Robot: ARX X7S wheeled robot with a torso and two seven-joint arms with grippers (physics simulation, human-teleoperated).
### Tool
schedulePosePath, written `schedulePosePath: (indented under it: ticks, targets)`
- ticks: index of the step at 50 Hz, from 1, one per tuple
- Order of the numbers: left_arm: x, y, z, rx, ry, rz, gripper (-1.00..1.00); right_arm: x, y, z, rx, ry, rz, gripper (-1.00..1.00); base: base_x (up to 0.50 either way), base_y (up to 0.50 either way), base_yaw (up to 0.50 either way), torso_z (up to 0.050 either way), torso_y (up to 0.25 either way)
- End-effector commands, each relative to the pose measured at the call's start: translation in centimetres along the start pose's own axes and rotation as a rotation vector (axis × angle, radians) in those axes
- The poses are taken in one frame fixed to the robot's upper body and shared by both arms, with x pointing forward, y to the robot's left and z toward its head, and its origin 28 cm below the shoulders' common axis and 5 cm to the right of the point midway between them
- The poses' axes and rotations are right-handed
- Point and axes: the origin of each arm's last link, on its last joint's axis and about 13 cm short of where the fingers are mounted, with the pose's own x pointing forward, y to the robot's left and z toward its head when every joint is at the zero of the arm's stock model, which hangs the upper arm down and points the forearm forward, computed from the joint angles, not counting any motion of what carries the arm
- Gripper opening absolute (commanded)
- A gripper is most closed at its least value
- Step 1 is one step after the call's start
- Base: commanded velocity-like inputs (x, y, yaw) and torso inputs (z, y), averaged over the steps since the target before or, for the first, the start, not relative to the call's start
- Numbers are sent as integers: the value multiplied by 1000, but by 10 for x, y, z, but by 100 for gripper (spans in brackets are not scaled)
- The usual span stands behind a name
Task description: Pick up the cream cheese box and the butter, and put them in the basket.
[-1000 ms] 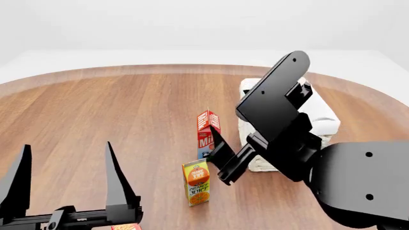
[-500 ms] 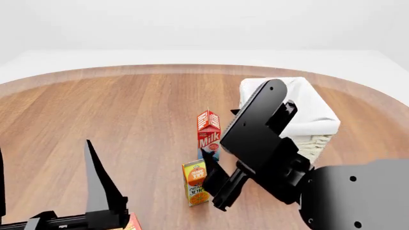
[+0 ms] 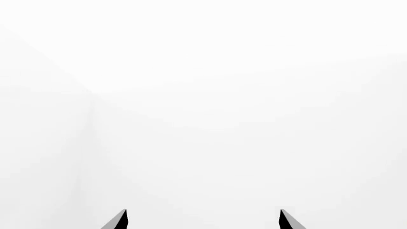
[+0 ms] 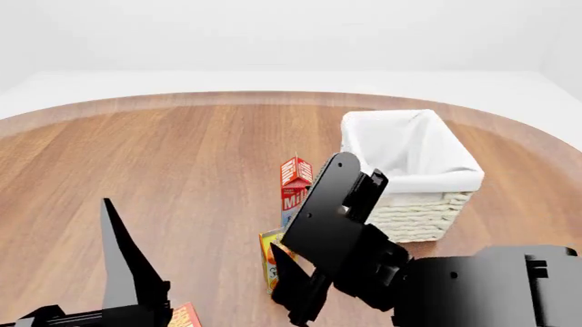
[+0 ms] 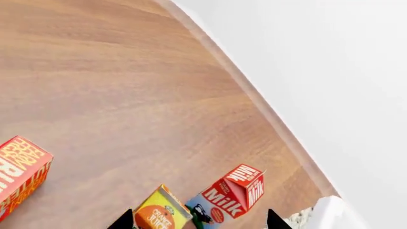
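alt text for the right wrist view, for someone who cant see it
A wooden table seen from above, with a red milk carton beside an orange juice carton, both upright, and the red-orange butter box lying apart from them at the frame's edge. The right gripper shows only two dark fingertips; a sliver of the basket shows near the milk.

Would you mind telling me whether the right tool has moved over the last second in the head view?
Yes. The right tool has moved down and toward the robot: it was beside the orange juice carton and now covers part of that carton's lower end.

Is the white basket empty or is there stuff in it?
Empty, as far as shows. The basket shows only its white cloth lining inside; no box is in it.
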Motion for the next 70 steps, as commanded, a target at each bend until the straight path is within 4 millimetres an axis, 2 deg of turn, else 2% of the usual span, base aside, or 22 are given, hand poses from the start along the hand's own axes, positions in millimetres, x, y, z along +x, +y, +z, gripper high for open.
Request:
schedulePosePath:
  ticks: [1,20,47,60,70]
  targets:
    - [2,3,4,5,-44,15,100,4,10,8,-27,-35,49,100,0,0,0,0,0]
    - [1,4,7,3,-54,21,100,6,22,17,-72,-67,106,100,0,0,0,0,0]
    - [1,5,8,2,-60,21,100,13,29,13,-59,-73,142,100,0,0,0,0,0]
    - [1,5,9,2,-65,24,100,29,21,15,55,-108,127,100,0,0,0,0,0]
    - [1,5,10,3,-65,24,100,36,29,10,112,-123,160,100,0,0,0,0,0]
